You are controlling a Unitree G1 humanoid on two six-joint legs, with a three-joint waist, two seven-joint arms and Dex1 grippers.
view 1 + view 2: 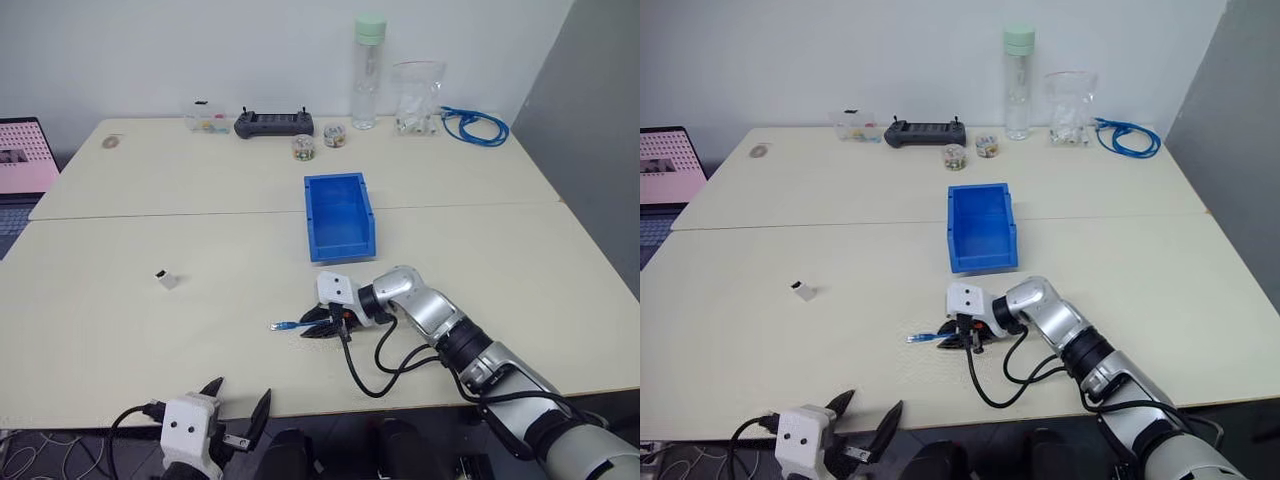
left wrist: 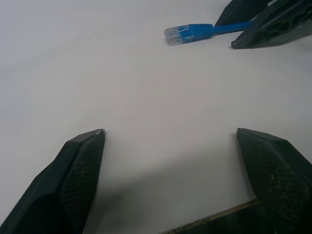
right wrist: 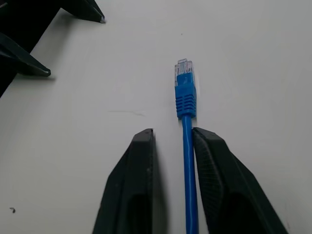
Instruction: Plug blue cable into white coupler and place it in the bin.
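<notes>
Bare table (image 1: pixel 120 300) around blue cable (image 1: pixel 290 326)

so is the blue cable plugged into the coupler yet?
No. The blue cable has a bare plug on the table; the white coupler lies apart.

Even, bright, diffuse overhead lighting on the pale table (image 1: pixel 150 260); shadows are soft and short, with no glare. Head views sharp throughout; wrist views slightly soft at the nearest fingertips.
</notes>
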